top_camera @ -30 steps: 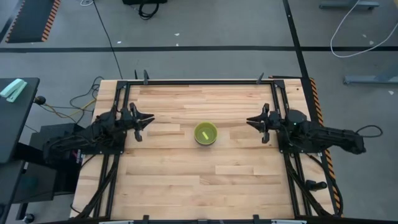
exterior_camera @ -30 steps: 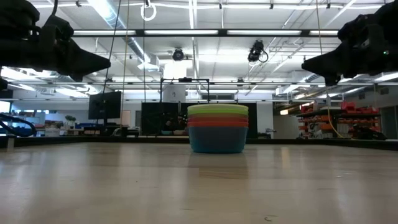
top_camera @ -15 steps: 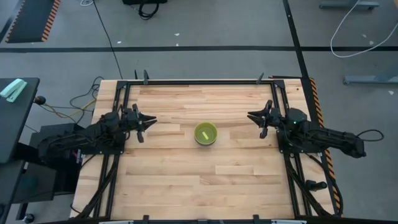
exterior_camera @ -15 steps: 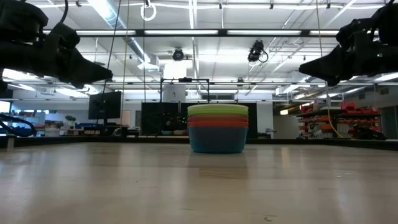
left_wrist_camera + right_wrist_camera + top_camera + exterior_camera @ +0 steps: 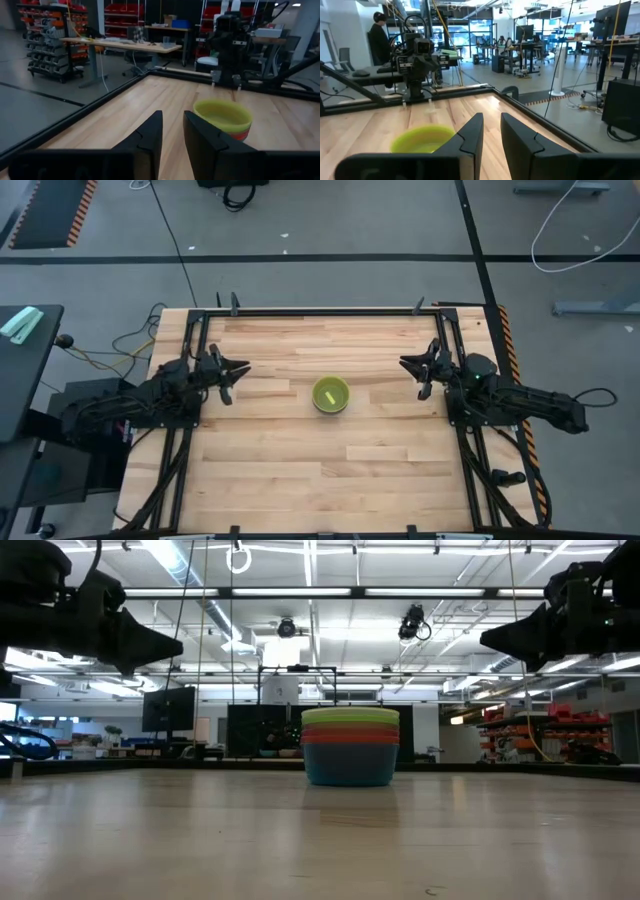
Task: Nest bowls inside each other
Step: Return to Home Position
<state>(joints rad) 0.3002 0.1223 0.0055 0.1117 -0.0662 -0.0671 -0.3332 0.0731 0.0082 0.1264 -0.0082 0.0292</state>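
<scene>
**Nested stack on the table, both grippers off to its sides**

Working in an open workshop under strip ceiling lights, on a pale wooden table (image 5: 300,470) framed by dark rails. Noted shelves with red bins (image 5: 125,10) far behind the stack in the left wrist view. Noted a person (image 5: 379,35) in dark clothes standing far behind it in the right wrist view.

Found one stack (image 5: 350,745) of nested bowls, upright on the bare wood. Read from the side: yellow bowl (image 5: 350,715) on top, then thin rims in green, orange and a redder tone, with the blue bowl (image 5: 350,765) outermost at the bottom. Could not make out a purple rim. From above, saw only the yellow bowl's inside, with a pale streak across it.

Logged the left gripper (image 5: 232,375) left of the stack, well apart from it, held higher than its rim and pointing toward it. Recorded its fingers (image 5: 150,135) drawn close with a narrow slit between them and nothing gripped.

Logged the right gripper (image 5: 412,370) right of the stack, well apart, also higher than the rim and pointing toward it. Recorded its fingers (image 5: 470,135) likewise drawn close with a narrow slit, gripping nothing.

Picked up the right arm (image 5: 230,45) beyond the stack in the left wrist view, and the left arm (image 5: 417,55) beyond it in the right wrist view.
</scene>
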